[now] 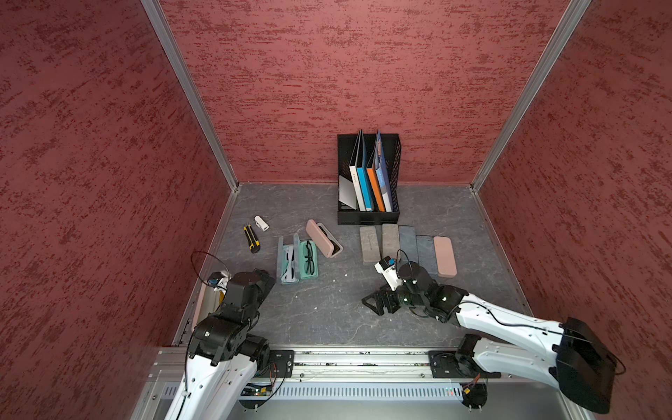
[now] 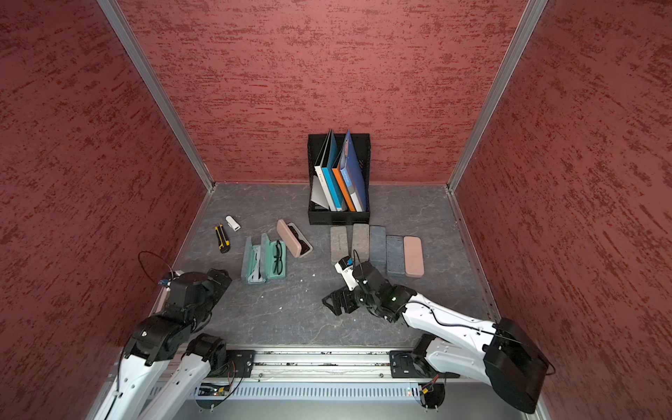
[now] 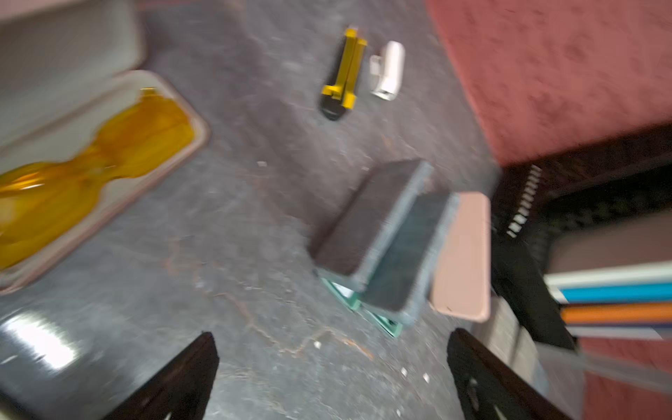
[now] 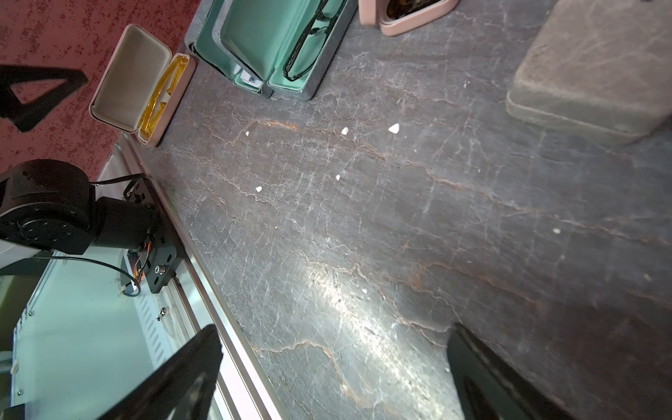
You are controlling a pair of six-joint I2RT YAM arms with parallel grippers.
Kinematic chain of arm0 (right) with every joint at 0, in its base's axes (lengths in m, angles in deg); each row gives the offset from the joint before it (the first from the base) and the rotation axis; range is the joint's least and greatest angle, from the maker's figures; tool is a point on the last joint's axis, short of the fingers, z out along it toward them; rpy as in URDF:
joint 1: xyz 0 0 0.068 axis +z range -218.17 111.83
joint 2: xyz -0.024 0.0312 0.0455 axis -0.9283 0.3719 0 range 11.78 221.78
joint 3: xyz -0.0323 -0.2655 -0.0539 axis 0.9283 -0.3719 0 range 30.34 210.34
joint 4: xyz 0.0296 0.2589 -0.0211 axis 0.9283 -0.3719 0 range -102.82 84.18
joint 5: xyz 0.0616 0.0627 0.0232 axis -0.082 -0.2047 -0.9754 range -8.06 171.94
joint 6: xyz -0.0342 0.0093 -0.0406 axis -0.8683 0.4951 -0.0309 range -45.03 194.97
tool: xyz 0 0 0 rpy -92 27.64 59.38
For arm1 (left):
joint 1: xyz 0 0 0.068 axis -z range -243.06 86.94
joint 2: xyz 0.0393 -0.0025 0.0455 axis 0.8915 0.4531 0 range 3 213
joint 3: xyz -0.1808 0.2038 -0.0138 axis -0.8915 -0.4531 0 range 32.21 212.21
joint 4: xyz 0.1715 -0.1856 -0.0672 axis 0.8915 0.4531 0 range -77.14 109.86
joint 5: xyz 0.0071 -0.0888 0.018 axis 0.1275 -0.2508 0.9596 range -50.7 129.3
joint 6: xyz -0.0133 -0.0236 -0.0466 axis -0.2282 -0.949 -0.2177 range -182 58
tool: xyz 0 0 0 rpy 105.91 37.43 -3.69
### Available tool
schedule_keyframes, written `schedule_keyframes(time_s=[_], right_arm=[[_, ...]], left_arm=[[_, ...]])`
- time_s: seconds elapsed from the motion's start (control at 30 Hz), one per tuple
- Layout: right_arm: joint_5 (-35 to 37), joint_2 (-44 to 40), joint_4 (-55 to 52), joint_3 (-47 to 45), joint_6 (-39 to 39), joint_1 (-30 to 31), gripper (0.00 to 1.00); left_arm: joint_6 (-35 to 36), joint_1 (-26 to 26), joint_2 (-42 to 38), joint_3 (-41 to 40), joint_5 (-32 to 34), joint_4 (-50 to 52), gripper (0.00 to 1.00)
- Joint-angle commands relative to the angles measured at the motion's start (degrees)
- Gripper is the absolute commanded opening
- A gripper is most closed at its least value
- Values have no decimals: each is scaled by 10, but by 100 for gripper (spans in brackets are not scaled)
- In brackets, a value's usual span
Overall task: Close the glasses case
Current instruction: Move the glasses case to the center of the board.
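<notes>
Mottled red walls [image 1: 363, 72], grey veined tabletop [image 1: 327, 312], mint-lined grey cases [image 1: 299, 260], pink case [image 4: 178, 102], amber glasses [image 4: 160, 98]

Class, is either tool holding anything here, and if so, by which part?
Nothing is held: the left tool and the right tool are both open and empty.

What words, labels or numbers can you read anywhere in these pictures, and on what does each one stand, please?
No text is readable in any view.
On the white book spine in the black file rack: a small orange mark, too small to read.
On the blue folder: pale lettering, too blurred to read.
</notes>
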Motion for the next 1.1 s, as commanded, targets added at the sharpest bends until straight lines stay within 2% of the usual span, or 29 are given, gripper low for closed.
schedule_keyframes(time_s=[0.0,0.1,0.2,0.33,0.6,0.63,0.67,0.77,0.8,0.87,1.07], right_arm=[[-5,-16,5,-6,-7,3,98],[-1,-24,-1,-8,-7,3,98],[-5,-35,-4,-14,-5,3,98],[5,-57,-20,-22,-9,3,98],[2,-72,-23,-25,-10,3,99],[2,-71,-23,-25,-10,3,98],[4,-68,-25,-25,-11,2,99],[3,-60,-25,-27,-12,3,98],[3,-58,-24,-27,-12,3,98],[2,-57,-22,-30,-11,3,98],[5,-78,-38,-31,-13,3,98]], left_arm=[[-147,-59,131,47,85,165,100],[-163,-126,289,85,86,201,100],[-150,-177,391,91,83,178,100],[-112,-205,398,61,80,99,100],[-4,-297,364,13,20,-38,97],[1,-305,366,10,20,-46,89],[0,-316,370,9,21,-44,74],[10,-343,384,9,4,-53,16],[12,-349,388,8,0,-56,3],[15,-359,396,7,-1,-64,0],[27,-376,422,3,-11,-86,0]])
